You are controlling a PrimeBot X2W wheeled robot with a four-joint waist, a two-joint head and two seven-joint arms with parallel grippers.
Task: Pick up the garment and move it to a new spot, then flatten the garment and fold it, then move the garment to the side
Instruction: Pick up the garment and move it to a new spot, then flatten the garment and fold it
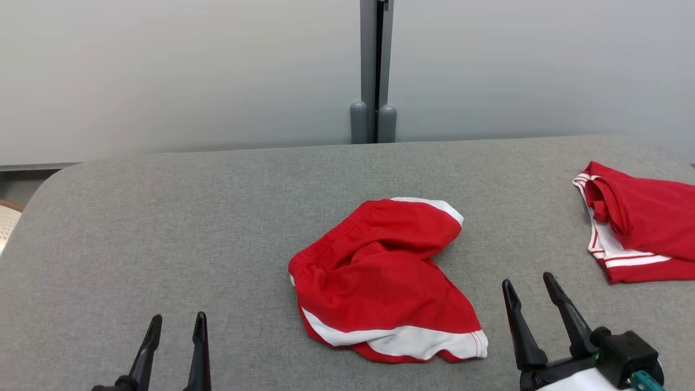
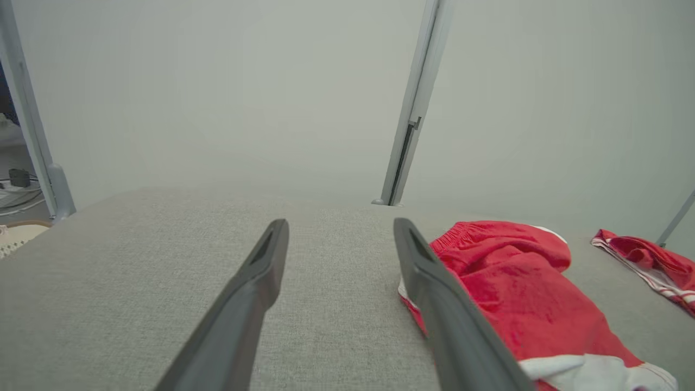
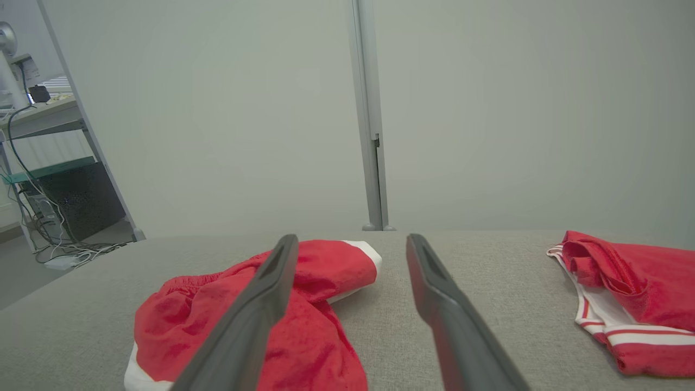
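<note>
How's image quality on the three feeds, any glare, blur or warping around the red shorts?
Head view: soft, even light, no glare; the crumpled red shorts with white trim are sharp, casting only a faint shadow. Left wrist view: hazy, washed out; the grey wall post leans from wide-angle distortion. Right wrist view: clearer, though the right gripper blurs toward the bottom edge.

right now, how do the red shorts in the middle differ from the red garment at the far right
The middle shorts lie bunched in a rumpled heap; the right garment lies flatter, seemingly folded. The middle shorts carry broad plain white bands; the right garment has narrow white trim striped red. The middle shorts sit at the table centre; the right garment near its right end. Both are red and white, ungripped.
</note>
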